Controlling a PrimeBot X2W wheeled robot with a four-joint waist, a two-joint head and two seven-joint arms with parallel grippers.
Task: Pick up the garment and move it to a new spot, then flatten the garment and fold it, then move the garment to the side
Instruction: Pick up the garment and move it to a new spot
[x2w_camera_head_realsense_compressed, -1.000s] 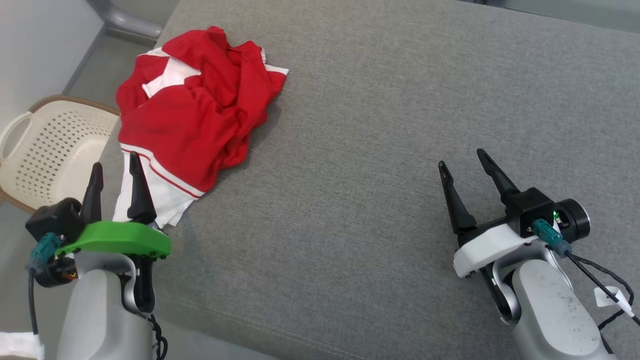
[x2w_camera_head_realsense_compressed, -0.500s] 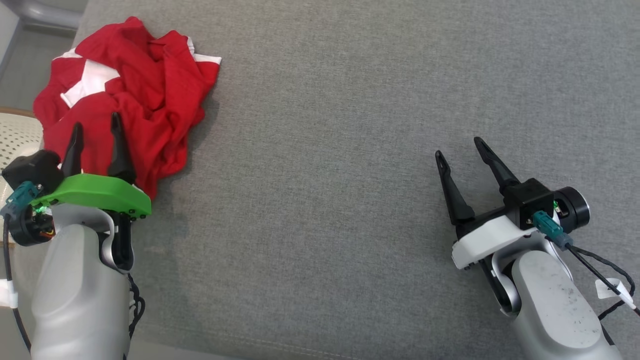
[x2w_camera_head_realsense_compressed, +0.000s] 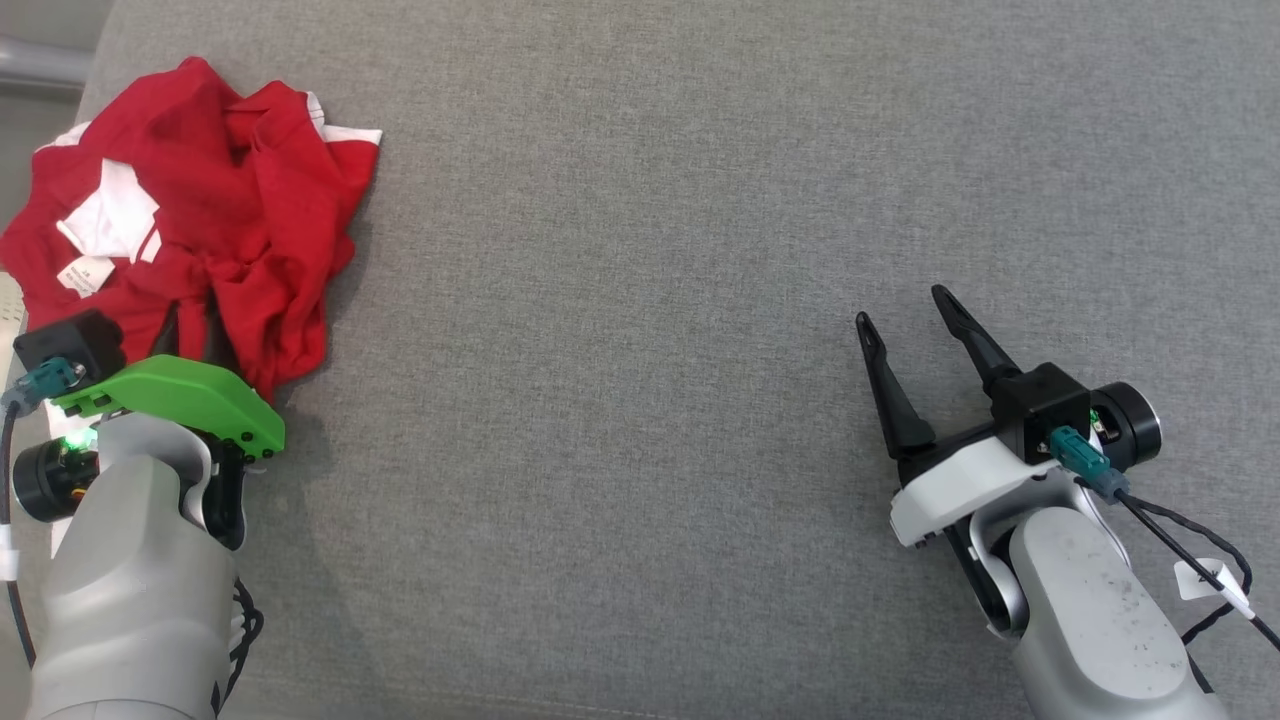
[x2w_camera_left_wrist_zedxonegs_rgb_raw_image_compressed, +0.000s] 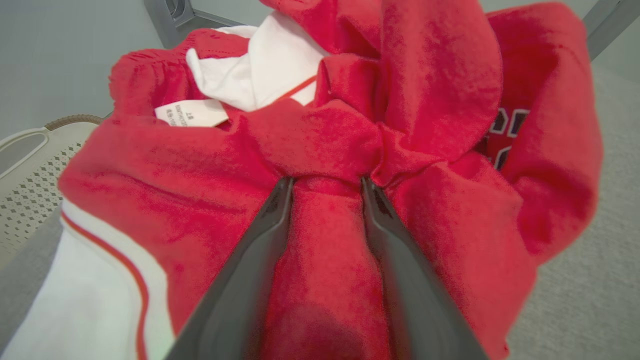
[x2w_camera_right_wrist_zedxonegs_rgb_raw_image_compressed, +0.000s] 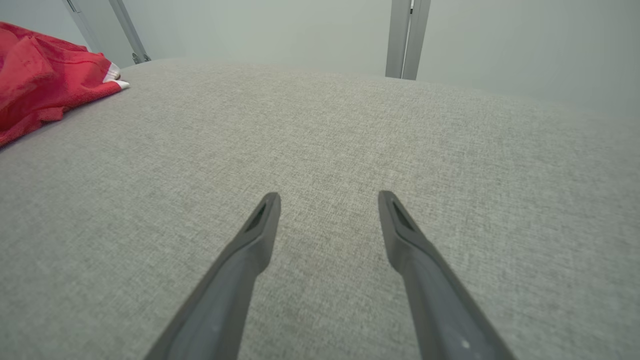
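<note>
Clearly soft, light and limp, the crumpled garment lies at ten o'clock on the cushion, and I judge the bunched fold between the fingers of my left gripper, grip unconfirmed, the best handhold, while my right gripper stands open at four o'clock.

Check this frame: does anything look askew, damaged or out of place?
Only the red garment: it lies crumpled at the grey surface's far left edge, label showing, a fold bunched between the left gripper's fingers. No damage or spill visible.
</note>
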